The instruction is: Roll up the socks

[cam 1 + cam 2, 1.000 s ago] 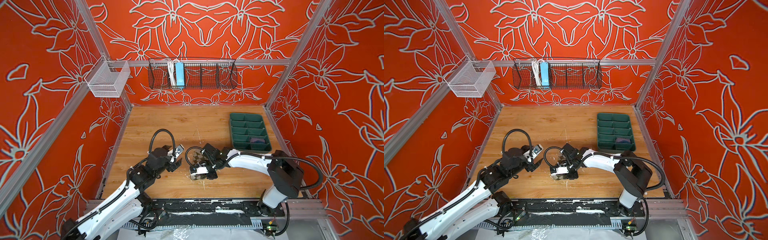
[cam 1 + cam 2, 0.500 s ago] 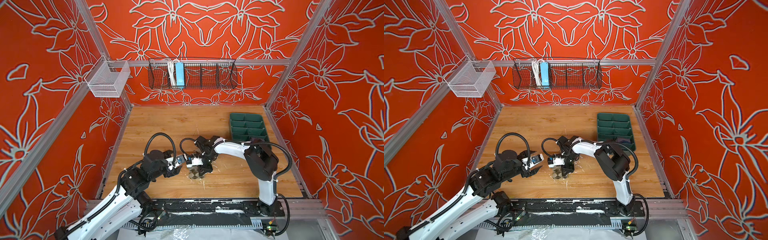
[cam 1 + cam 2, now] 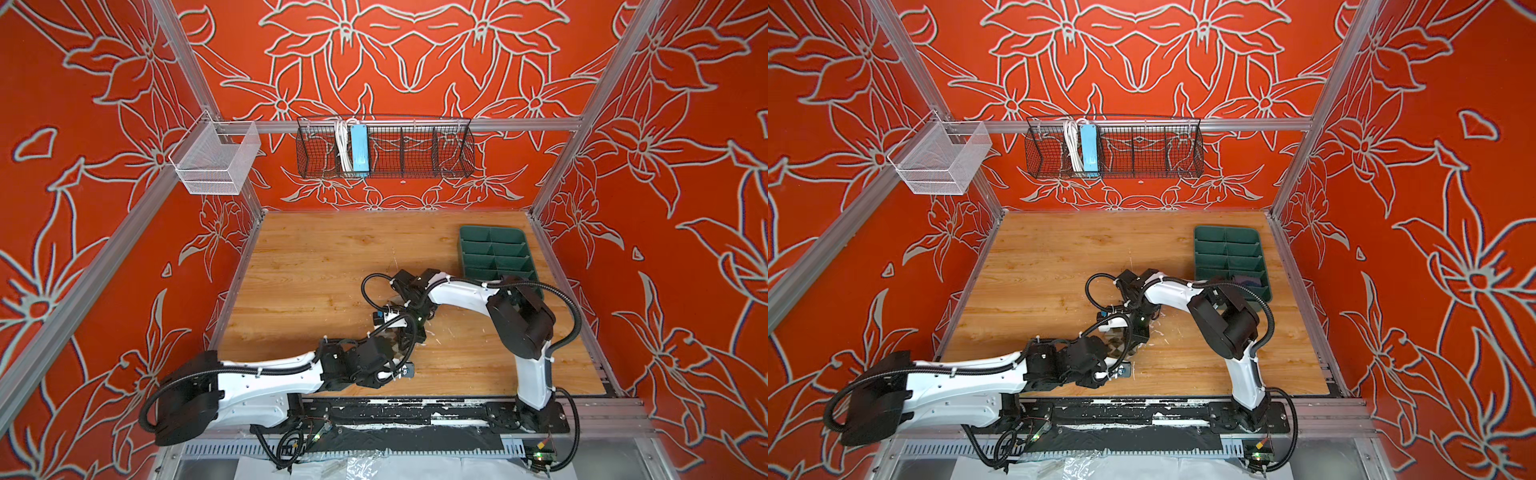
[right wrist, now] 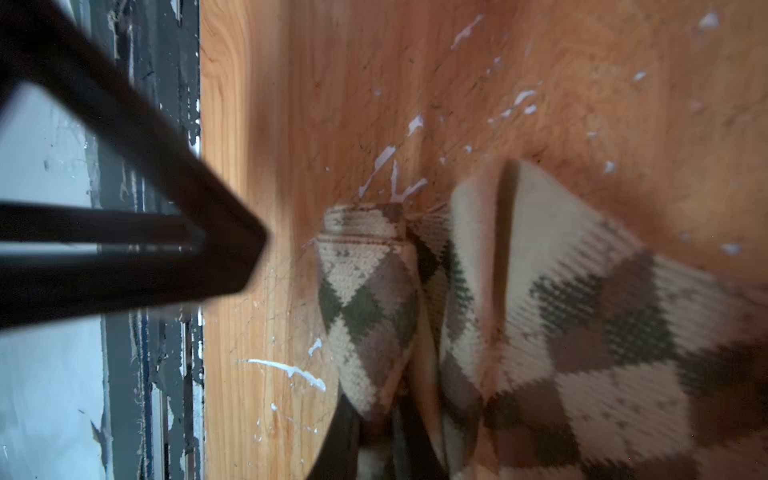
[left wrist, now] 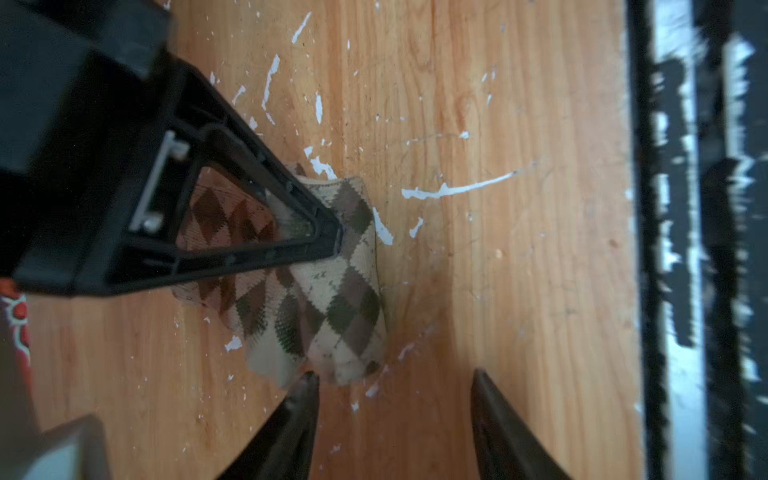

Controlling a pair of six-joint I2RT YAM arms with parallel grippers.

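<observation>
A: Task thing located?
B: The argyle sock (image 5: 332,299) is found on the wooden bench (image 3: 1059,257), near the front edge, about midway along it. It is seen bunched and folded over, not laid flat. A tight roll is not made out.
A: Second sock?
B: A dark lump, judged to be the purple sock (image 3: 1246,280), is seen in a near compartment of the green tray (image 3: 1226,241). The tray is set by the right edge of the bench, toward the back. The lump is too small for detail to be confirmed.
A: Pincers?
B: The right gripper (image 4: 378,424) is clenched on a fold of the argyle sock; fabric is seen pinched between its fingers in the right wrist view. The left gripper (image 5: 392,374) is released. Its jaws are held apart and bare wood is seen between them. One fingertip (image 5: 307,386) is set against the sock's end, and nothing is grasped.
A: Progress?
B: Judged about half done, if the tray lump is counted as stowed. The argyle sock is only partly gathered. Left to be done: the loose end is to be pinched by the left gripper, the roll tightened and tucked, then probably placed in the tray.
A: Anything hidden?
B: In both top views the sock is mostly covered by the two wrists; only a patch (image 3: 1115,343) is shown.
</observation>
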